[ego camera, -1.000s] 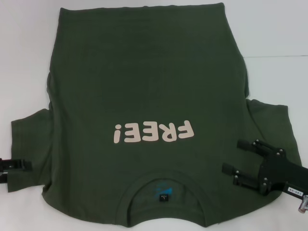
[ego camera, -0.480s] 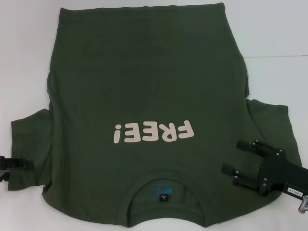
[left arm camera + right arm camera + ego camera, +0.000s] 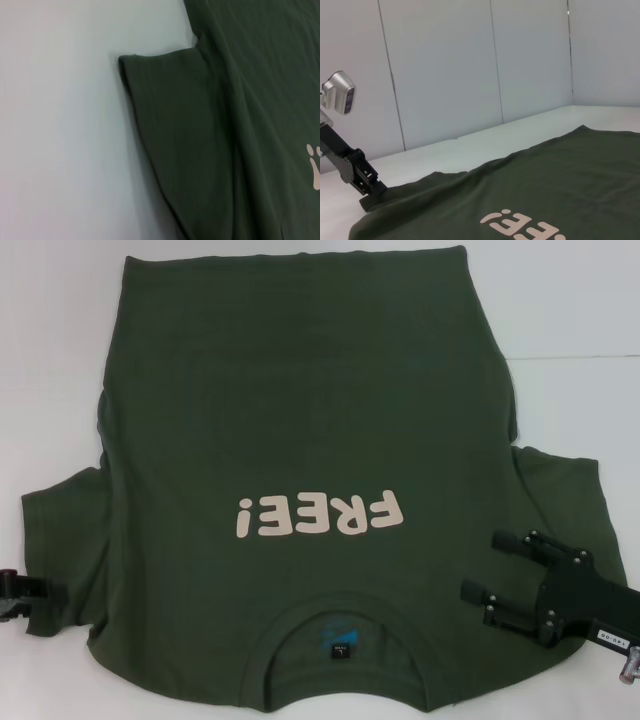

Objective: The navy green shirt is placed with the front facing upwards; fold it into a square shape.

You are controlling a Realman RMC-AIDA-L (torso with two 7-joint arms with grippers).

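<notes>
In the head view the navy green shirt (image 3: pixel 300 470) lies flat and face up on the white table (image 3: pixel 570 300), collar nearest the robot and no fold made yet; the right tool (image 3: pixel 490 570) hovers over the right sleeve with fingers spread, released, while the left tool (image 3: pixel 22 595) sits at the left sleeve's edge. The left wrist view shows that sleeve lying flat, unfolded. In the right wrist view the left tool (image 3: pixel 369 197) meets the sleeve's edge; whether it grips, I cannot tell, so every fold seems left to do.

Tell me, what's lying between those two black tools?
In the head view, the navy green shirt fills that stretch: its collar and cream "FREE!" lettering lie between the left tool at one sleeve and the open right tool over the other.
</notes>
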